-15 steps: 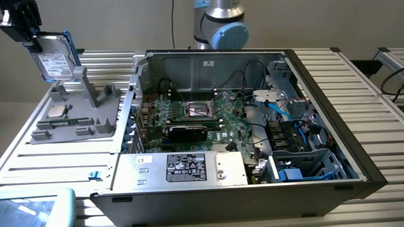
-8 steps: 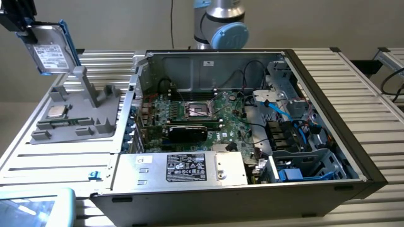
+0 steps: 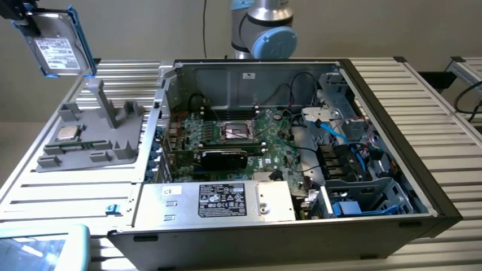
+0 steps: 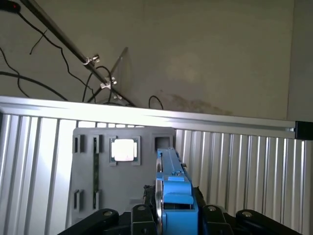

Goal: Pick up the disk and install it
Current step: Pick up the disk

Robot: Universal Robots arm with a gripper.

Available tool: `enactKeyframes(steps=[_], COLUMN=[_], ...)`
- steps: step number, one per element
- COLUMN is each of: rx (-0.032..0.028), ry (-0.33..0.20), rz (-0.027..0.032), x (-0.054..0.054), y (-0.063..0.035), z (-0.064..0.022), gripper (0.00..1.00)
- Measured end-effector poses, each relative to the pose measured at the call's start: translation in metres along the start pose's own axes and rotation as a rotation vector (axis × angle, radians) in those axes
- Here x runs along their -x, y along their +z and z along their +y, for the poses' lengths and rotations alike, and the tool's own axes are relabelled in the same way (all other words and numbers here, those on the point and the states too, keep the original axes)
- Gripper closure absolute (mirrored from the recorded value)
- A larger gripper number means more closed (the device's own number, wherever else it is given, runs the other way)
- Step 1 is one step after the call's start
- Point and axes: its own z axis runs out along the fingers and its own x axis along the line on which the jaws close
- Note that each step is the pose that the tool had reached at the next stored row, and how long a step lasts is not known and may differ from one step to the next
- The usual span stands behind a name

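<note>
A plain beige wall (image 4: pixel 220 58) stood behind a ribbed aluminium table (image 3: pixel 429 101). Most of the table's middle was taken by a large open black-and-grey metal computer case (image 3: pixel 391 169). Its green motherboard (image 3: pixel 233 138) lay exposed, with blue and black cables (image 3: pixel 331 132) strung across the inside. A grey metal power-supply box with a black label (image 3: pixel 226 200) sat along the case's near edge. The grey-and-blue jointed robot arm base (image 3: pixel 263 31) rose behind the case's far edge. Toward the table's edge on the exterior view's left sat a grey plastic fixture with slots and posts (image 3: pixel 98 135), with a small square silver processor chip (image 3: pixel 69 134) lying in it.

The flat rectangular silver-grey disk with a white label, clipped in a bright blue plastic frame (image 3: pixel 58 48), hung in the air above the fixture's far end. It was over the table's far corner on the exterior view's left, tilted nearly upright. The black gripper (image 4: pixel 175 218) had its jaws pinching the disk by the blue frame, one on each side, seen edge-on in the wrist view. The print on the disk's white label and on the box's black label was too small to read.
</note>
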Motion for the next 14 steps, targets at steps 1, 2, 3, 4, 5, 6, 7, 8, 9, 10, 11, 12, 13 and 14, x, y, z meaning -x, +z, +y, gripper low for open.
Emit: enactKeyframes(steps=[1,2,3,4,5,6,7,8,9,10,11,12,13,14], rx=[0.0000,0.0001,-0.0001,-0.0001,0.0000,0.0001,-0.0001,0.0000,0.0000,0.0000,-0.0001,-0.0002,-0.0001,0.0000], ry=[0.000,0.000,0.000,0.000,0.000,0.000,0.000,0.000,0.000,0.000,0.000,0.000,0.000,0.000], rz=[0.0000,0.0001,0.0000,0.0000,0.0001,0.0000,0.0000,0.0000,0.0000,0.0000,0.0000,0.0000,0.0000,0.0000], x=[0.000,0.000,0.000,0.000,0.000,0.000,0.000,0.000,0.000,0.000,0.000,0.000,-0.001,-0.001], y=[-0.0037,-0.0067,-0.0104,-0.0137,-0.0171,-0.0205,-0.0235,-0.0266,-0.0297,-0.0326,-0.0356,-0.0378,-0.0399,-0.0418], z=[-0.0016,-0.0031,-0.0047,-0.0064,-0.0082,-0.0102,-0.0121,-0.0139,-0.0160,-0.0182,-0.0208,-0.0233,-0.0263,-0.0296], gripper=[0.63,0.63,0.63,0.63,0.63,0.63,0.63,0.63,0.63,0.63,0.63,0.63,0.63,0.63])
